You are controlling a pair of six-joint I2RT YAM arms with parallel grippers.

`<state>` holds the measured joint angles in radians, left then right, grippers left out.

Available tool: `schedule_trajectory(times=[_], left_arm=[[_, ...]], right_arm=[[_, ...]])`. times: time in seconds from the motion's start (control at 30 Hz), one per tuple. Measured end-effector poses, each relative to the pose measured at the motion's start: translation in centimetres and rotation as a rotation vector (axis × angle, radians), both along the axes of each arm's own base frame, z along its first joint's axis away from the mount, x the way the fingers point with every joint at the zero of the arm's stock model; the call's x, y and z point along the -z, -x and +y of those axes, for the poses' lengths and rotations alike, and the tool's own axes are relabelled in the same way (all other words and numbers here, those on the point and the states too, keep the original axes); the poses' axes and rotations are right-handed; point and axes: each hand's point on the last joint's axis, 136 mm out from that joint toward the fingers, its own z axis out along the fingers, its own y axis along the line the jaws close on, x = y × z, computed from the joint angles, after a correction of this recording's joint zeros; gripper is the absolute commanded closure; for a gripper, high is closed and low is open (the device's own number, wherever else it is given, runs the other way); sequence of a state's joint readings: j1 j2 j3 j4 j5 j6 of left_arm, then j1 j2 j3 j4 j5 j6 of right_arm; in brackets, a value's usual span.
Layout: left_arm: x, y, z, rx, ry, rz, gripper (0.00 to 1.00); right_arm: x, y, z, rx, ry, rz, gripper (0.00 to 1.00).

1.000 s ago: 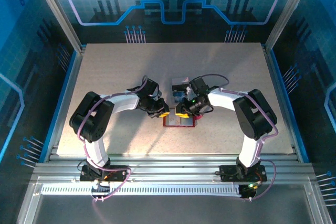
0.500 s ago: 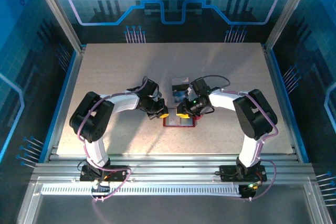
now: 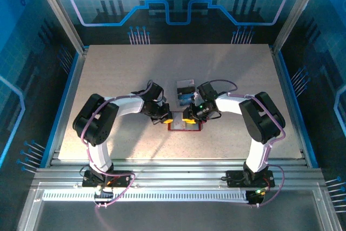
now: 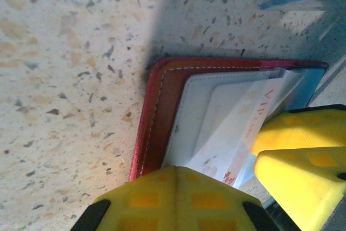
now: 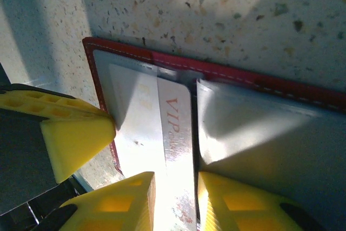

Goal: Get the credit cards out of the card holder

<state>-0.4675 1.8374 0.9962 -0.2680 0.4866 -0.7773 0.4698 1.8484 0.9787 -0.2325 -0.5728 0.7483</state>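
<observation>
Both tools partly cropped: right tool (image 5: 173, 187) partly open at VIP card (image 5: 175, 133); left tool (image 4: 216, 171) shut.

Card holder (image 3: 184, 125): red bifold, grey inner pockets, lying open and flat on the table. White card with red "VIP" print (image 5: 175, 133) is tilted, sticking partway out of holder's pocket.
</observation>
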Motion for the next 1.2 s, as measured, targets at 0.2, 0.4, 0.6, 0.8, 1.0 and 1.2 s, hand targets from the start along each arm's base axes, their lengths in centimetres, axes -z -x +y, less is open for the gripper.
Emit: schedule_trajectory(times=[0.2,0.4,0.6,0.8,1.0,1.2], left_arm=[[0.1,0.1,-0.1,0.006,-0.002,0.001,0.96],[0.1,0.2,-0.1,0.007,-0.002,0.002,0.96],[0.2,0.2,-0.1,0.008,-0.005,0.000,0.96],[0.2,0.2,-0.1,0.008,-0.005,0.000,0.96],[0.2,0.1,-0.1,0.006,-0.011,-0.002,0.96],[0.2,0.1,-0.1,0.006,-0.012,-0.003,0.96]], right_arm=[[0.1,0.0,0.2,0.002,-0.024,0.002,0.72],[0.0,-0.1,0.2,0.019,-0.071,0.011,0.75],[-0.1,-0.3,0.2,0.039,-0.115,0.015,0.78],[0.1,-0.2,0.2,0.053,-0.127,0.017,0.85],[0.3,0.0,0.0,0.054,-0.141,0.018,0.88],[-0.3,0.1,-1.1,0.074,-0.143,0.005,0.92]])
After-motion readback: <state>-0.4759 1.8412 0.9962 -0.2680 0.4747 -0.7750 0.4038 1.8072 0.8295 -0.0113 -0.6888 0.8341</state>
